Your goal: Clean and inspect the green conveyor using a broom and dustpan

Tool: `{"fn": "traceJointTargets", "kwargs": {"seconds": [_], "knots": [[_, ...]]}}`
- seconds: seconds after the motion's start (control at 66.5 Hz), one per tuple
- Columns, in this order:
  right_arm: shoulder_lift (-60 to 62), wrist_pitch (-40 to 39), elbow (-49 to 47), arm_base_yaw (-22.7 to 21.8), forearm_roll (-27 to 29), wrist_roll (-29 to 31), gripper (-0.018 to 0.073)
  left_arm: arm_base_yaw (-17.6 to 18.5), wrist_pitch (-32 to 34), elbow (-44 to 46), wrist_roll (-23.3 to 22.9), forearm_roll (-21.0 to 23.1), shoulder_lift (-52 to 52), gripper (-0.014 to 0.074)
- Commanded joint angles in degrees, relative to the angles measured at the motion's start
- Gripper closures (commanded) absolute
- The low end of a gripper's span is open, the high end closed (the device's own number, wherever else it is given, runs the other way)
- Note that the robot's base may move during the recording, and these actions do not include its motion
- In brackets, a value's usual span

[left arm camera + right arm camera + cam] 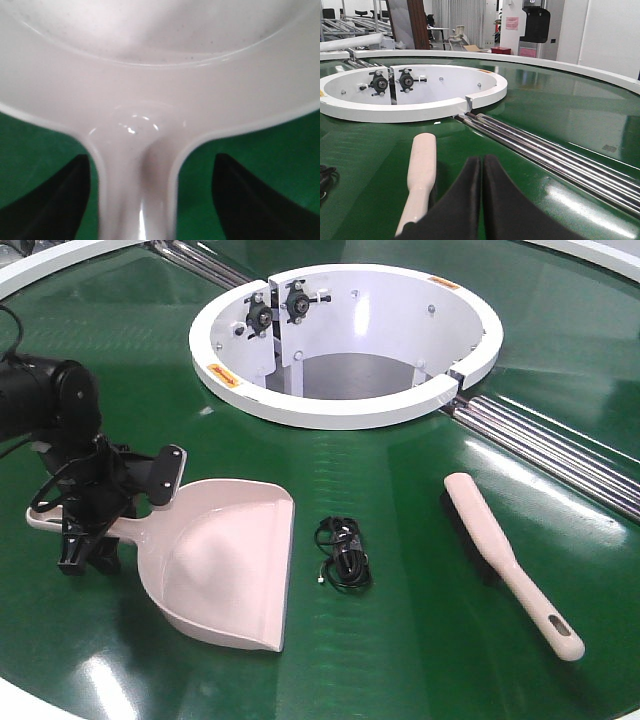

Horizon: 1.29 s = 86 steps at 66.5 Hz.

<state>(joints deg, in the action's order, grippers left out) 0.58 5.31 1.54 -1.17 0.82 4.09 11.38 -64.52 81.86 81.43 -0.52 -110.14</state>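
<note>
The pale beige-pink plastic dustpan [225,560] is laid flat on the wide glossy dark-green conveyor belt [420,640], its long handle pointed left. The handle is straddled by the black left fingers [55,200], which are held open, with green belt seen in the gap on either side. A small coiled black cable [343,552] is seen between the dustpan and the slim beige-pink hand broom [505,555], laid well apart to the right. The dark right fingers [460,200] are pressed together on nothing, held up in the air well above the belt
</note>
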Motion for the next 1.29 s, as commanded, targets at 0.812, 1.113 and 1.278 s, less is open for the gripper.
{"fn": "traceJointTargets", "kwargs": {"seconds": [0.812, 1.113, 1.278], "knots": [[1.03, -4.19, 1.25, -0.27, -0.01, 0.26, 0.0569, 2.57, -4.32, 10.56, -7.15, 3.59, 6.58, 0.0604], [1.03, -4.19, 1.25, -0.27, -0.01, 0.26, 0.0569, 2.73, -6.56, 10.56, -10.12, 1.99, 3.83, 0.0604], [1.03, -4.19, 1.25, -0.27, -0.01, 0.26, 0.0569, 3.34, -6.09, 10.56, -10.12, -2.28, 2.61, 0.0604]]}}
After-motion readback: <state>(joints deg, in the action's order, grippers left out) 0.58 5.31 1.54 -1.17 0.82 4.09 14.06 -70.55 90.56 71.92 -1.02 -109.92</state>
